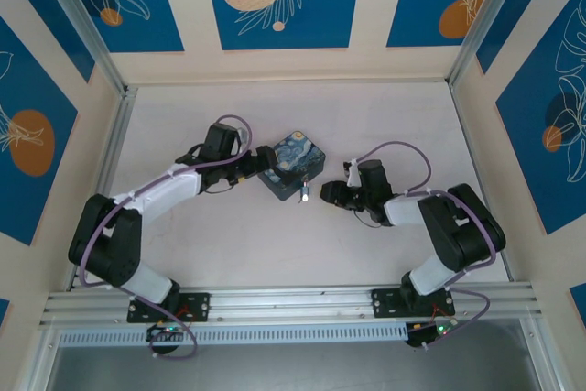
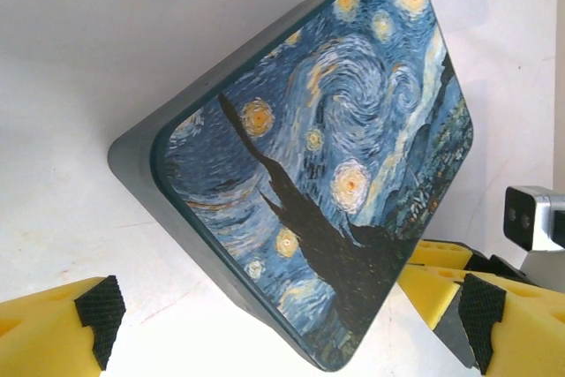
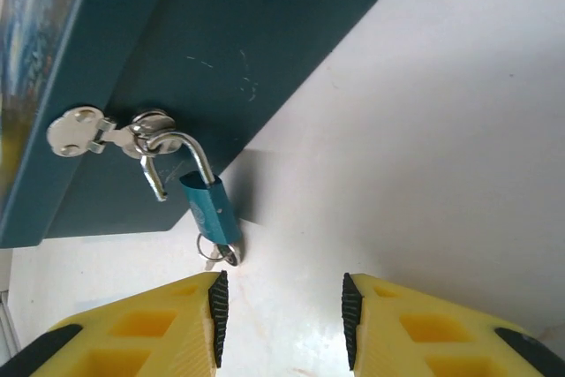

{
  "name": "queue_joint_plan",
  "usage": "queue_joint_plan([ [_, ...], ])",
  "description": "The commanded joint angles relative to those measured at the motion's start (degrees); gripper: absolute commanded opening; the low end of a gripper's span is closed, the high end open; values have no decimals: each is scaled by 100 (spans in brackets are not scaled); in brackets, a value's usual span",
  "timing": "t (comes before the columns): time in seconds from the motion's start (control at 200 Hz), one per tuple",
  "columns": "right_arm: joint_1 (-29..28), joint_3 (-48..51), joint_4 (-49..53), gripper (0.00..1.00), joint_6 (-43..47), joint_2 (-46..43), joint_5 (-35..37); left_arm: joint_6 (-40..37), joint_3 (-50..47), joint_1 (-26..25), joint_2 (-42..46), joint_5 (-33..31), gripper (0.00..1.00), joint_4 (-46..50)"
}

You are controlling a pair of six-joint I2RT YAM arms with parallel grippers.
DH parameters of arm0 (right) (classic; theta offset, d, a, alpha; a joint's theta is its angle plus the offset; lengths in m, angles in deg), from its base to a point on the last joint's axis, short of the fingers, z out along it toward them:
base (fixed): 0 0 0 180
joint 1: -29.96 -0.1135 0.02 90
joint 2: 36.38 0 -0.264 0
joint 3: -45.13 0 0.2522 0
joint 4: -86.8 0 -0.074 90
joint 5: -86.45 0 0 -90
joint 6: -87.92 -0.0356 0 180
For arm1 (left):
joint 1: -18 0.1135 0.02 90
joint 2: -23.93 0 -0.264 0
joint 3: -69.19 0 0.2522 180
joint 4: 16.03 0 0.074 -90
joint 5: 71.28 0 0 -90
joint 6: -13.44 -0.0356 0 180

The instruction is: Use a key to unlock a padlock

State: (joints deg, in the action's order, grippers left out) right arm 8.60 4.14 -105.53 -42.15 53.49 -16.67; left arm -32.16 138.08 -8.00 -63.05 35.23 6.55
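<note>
- Padlock (image 3: 212, 209) hangs by its shackle (image 3: 190, 149) from the hasp (image 3: 78, 130) on the dark side wall of the box (image 1: 291, 164). Its blue body dangles toward the table (image 3: 459, 130), so the keyhole end faces the right arm.
- The key (image 3: 221, 253) sits at the bottom end of the padlock body with a small ring, seemingly in the keyhole. The body partly covers it, so how deep it sits cannot be made out.
- One leg of the shackle ends free beside the body instead of entering it. I judge the lock may be sprung already, though the angle leaves doubt.
- The right gripper (image 3: 282, 320) hovers just short of the key, jaws a moderate way apart with nothing between them. The key lies a little toward one finger rather than centred in the gap, so a pinch on it would call for a small sideways correction first.
- The left gripper (image 2: 290, 313) is spread wide astride a corner of the box, on the side away from the padlock. I take this as readiness for a brace so the box does not slide while the key is worked.
- Its near pad stands clear of the box. The other finger does not touch it either.
- From above, the padlock is a bright speck between the box and the right gripper, too small to read.
- A grey block (image 2: 530, 218) at the edge of the left wrist view is cut off, and I cannot tell what it is.
</note>
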Motion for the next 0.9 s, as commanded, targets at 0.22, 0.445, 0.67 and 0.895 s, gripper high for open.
queue_joint_plan([
  [0.22, -367, -238, -33, 37, -142, 170, 0, 33, 6, -171, 26, 73, 99, -137],
  [0.445, -583, -270, -454, 34, -202, 633, 202, 146, 37, -295, -123, 78, 99, -224],
  [0.67, -614, -297, -1009, 32, -263, 1101, 284, 170, 109, -335, -239, 80, 99, -242],
  [0.895, -639, -384, -1286, 28, -255, 1416, 137, 173, 181, -335, -293, 80, 100, -212],
])
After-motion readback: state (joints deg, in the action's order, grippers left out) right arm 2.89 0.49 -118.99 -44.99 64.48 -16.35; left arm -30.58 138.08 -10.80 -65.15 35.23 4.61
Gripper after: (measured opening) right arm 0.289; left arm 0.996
